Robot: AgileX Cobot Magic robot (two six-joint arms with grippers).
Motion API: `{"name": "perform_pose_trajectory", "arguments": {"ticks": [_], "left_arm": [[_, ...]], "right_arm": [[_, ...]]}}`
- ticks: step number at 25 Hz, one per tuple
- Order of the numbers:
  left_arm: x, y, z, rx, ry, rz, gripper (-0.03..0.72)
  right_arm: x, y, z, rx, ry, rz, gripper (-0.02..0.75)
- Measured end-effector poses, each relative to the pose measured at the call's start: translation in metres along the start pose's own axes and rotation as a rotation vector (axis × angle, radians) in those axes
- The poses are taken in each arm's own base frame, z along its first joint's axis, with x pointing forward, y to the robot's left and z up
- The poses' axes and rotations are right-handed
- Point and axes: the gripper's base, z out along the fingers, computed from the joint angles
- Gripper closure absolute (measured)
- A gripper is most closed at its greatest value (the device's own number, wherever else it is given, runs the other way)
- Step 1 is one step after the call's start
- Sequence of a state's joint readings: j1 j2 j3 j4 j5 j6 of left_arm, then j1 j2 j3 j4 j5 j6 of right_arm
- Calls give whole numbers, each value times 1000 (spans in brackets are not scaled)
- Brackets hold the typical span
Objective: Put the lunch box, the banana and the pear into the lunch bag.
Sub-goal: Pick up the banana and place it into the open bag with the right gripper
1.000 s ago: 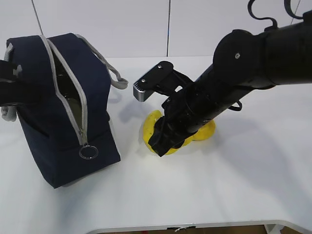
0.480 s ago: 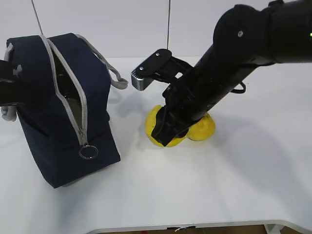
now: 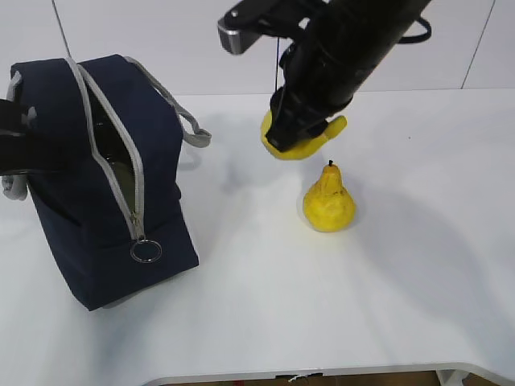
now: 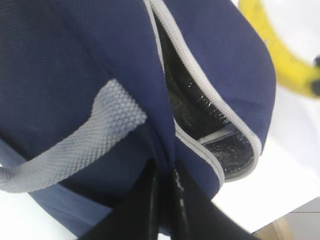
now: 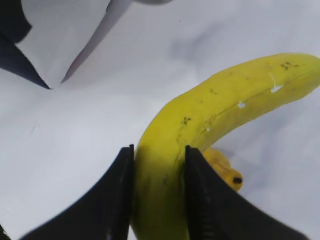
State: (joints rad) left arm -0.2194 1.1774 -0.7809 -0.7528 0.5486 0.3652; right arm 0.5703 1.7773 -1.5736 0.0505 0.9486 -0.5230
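Far left: lunch bag (image 3: pixel 96 177) standing on the white bench (image 3: pixel 322 314), boxy, navy woven fabric, grey zipper tape gaping in a long slit down the front, ring pull (image 3: pixel 146 251) hanging at the low end. Grey webbing handle (image 4: pixel 75 145) coarse and ribbed in the left wrist view; dark shiny lining visible inside the slit. Left gripper (image 4: pixel 167 200) pressed together on a fold of the bag's blue fabric beside that handle, fingers (image 4: pixel 150 195) thin and black, no gap between them, apparently steadying the bag and keeping the mouth spread. No lunch box to be seen in any view; perhaps already inside, cannot tell.

Centre: banana (image 3: pixel 302 141) lifted clear of the bench, well above it, clamped between the right gripper (image 5: pixel 159 200) fingers (image 5: pixel 117 195) around its middle. Smooth yellow skin, curved, a few dark flecks. Right arm bulky, black, reaching down from the top of the exterior view.

Right of centre: pear (image 3: pixel 328 201) upright on the bench, below and just right of the banana, plump base, narrow neck, short dark stem, dimpled yellow skin. Untouched so far.

Step in hand, by judgement: carrying the banana toward the bag. Next move likely calls for a sweep leftward over the zipper opening, turning the long curve to run along the narrow slit, lowering, then releasing. Pear after that.
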Motion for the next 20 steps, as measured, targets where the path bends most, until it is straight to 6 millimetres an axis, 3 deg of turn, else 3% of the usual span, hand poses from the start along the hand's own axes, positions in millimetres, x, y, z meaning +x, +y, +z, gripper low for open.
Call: {"name": "perform_pose_trajectory", "arguments": {"ticks": [9, 12, 20], "left_arm": [[0, 0, 0, 0, 0, 0, 703], [0, 0, 0, 0, 0, 0, 702], [0, 0, 0, 0, 0, 0, 703]], "right_arm": [[-33, -13, -48, 41, -145, 16, 507], [-43, -8, -59, -21, -225, -4, 507], [-61, 21, -67, -160, -377, -269, 508]]}}
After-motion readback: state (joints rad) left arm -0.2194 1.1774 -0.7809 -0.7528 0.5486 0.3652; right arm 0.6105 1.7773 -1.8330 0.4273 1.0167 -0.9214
